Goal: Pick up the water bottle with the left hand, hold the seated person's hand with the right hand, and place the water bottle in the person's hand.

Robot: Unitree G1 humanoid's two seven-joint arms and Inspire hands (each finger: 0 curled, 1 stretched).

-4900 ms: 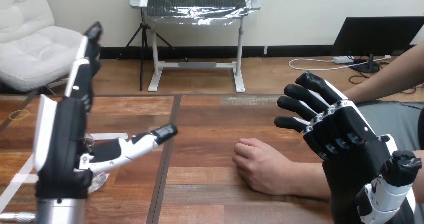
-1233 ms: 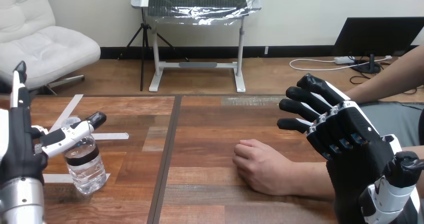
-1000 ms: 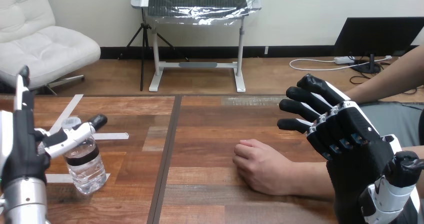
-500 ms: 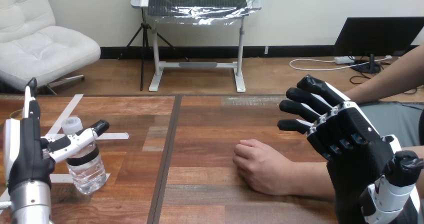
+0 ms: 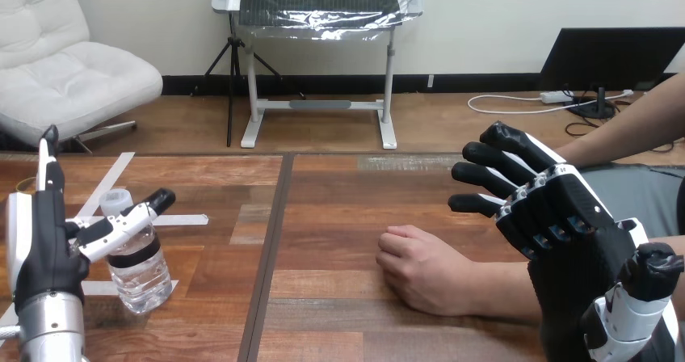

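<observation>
While the left hand [image 5: 40, 249] stands unclenched beside the bottle [image 5: 142, 275], the right hand [image 5: 565, 225] hovers spread near the person's hand [image 5: 420, 269].

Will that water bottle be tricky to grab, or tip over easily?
The water bottle seems to hold water, so it is probably weighty for its size and steady standing upright. Its clear plastic may dent when squeezed, and its smooth sides might slip.
</observation>
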